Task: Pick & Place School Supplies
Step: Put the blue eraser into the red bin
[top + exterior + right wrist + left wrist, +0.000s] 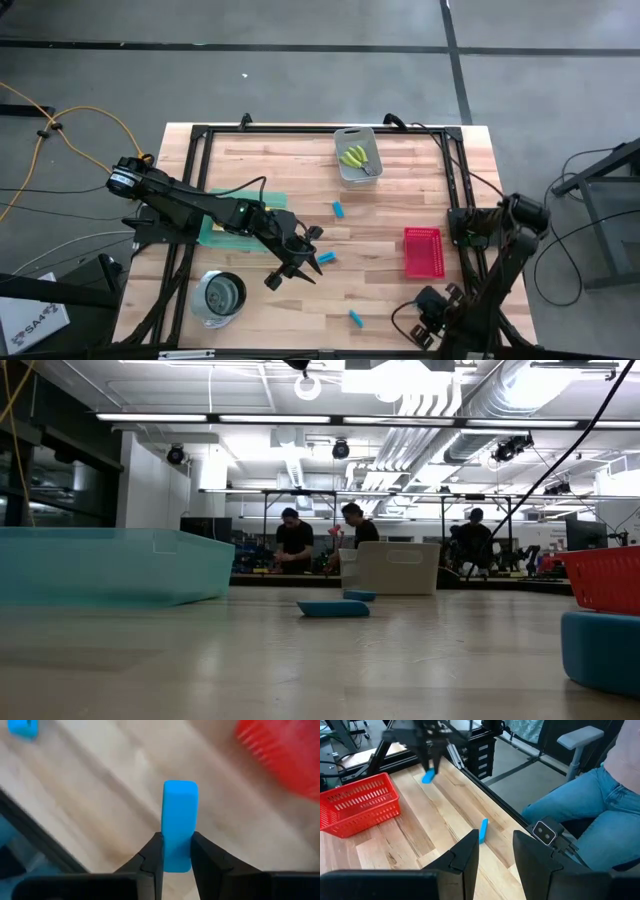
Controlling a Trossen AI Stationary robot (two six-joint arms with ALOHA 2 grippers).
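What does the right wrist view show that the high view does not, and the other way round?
Only the right wrist view: the right tool closed on a blue block. Only the high view: the open left tool, the bin, the cup and the teal bin. Both: the red tray and a loose block.
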